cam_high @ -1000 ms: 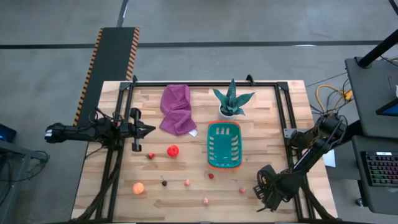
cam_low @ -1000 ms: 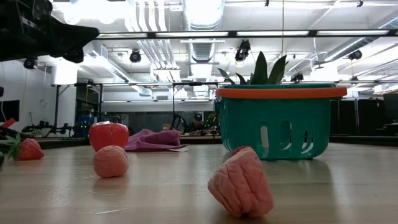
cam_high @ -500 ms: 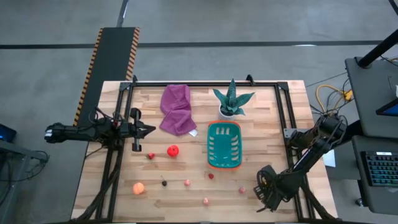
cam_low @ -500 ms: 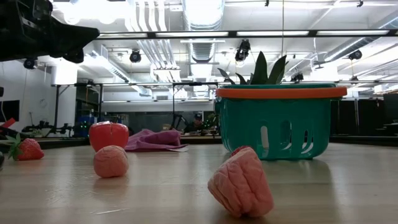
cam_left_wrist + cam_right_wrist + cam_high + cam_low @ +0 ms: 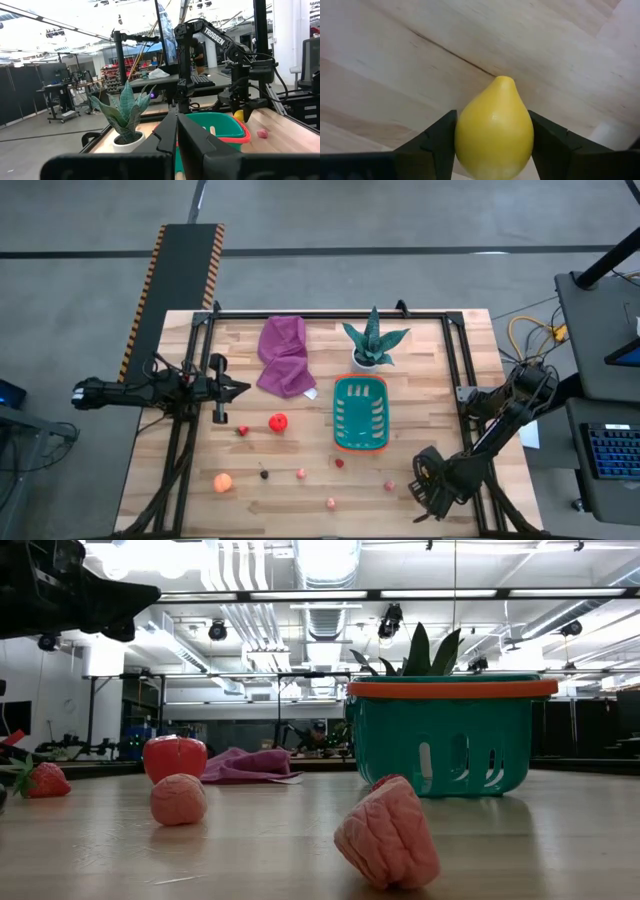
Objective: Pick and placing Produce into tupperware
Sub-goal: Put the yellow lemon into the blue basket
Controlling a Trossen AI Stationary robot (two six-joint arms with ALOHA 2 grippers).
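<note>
Two of my right gripper (image 5: 492, 137) fingers pinch a lemon (image 5: 493, 130) at lower frame, its rounded skin liable to squirt free before the basket (image 5: 360, 414).

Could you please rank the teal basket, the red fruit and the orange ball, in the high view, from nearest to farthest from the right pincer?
From the right pincer, shut on the lemon at the table's near right corner:
1. Teal basket, mid-table, right of centre.
2. Red fruit, left of the basket.
3. Orange ball, near the left front edge.
</note>
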